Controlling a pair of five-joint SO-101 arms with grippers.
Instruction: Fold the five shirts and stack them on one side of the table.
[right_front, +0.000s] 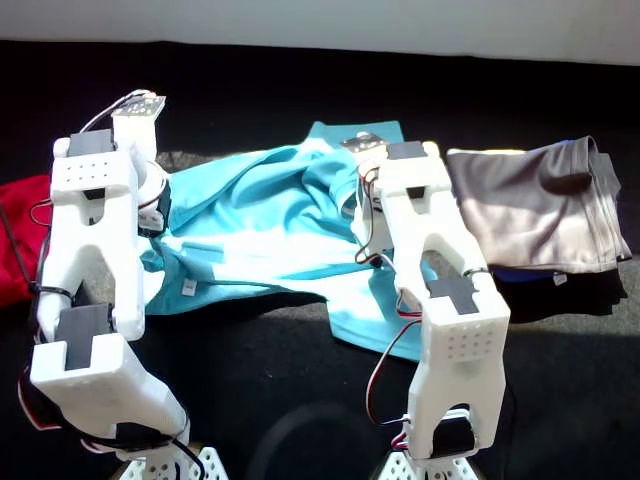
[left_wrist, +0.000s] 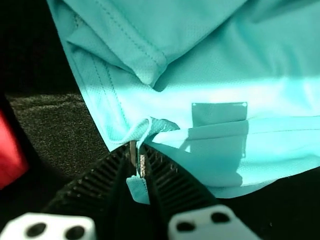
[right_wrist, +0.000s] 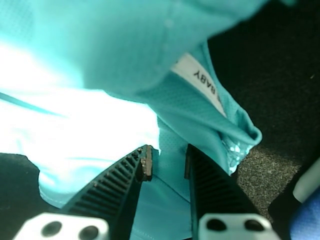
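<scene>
A teal shirt (right_front: 260, 220) lies crumpled and spread across the middle of the black table. My left gripper (left_wrist: 136, 162) is shut on the shirt's hem (left_wrist: 142, 127) at its left edge, and a pinch of cloth shows between the pads. At the shirt's right part, near the white neck label (right_wrist: 200, 82), my right gripper (right_wrist: 167, 162) has its fingers a little apart, with flat teal cloth (right_wrist: 167, 145) lying between them. Cloth folds run toward both arms in the high view.
A folded grey shirt (right_front: 530, 205) sits at the right on top of darker folded ones (right_front: 590, 290). A red shirt (right_front: 20, 230) lies at the left edge. Bare black table (right_front: 250, 380) stretches along the front between the arm bases.
</scene>
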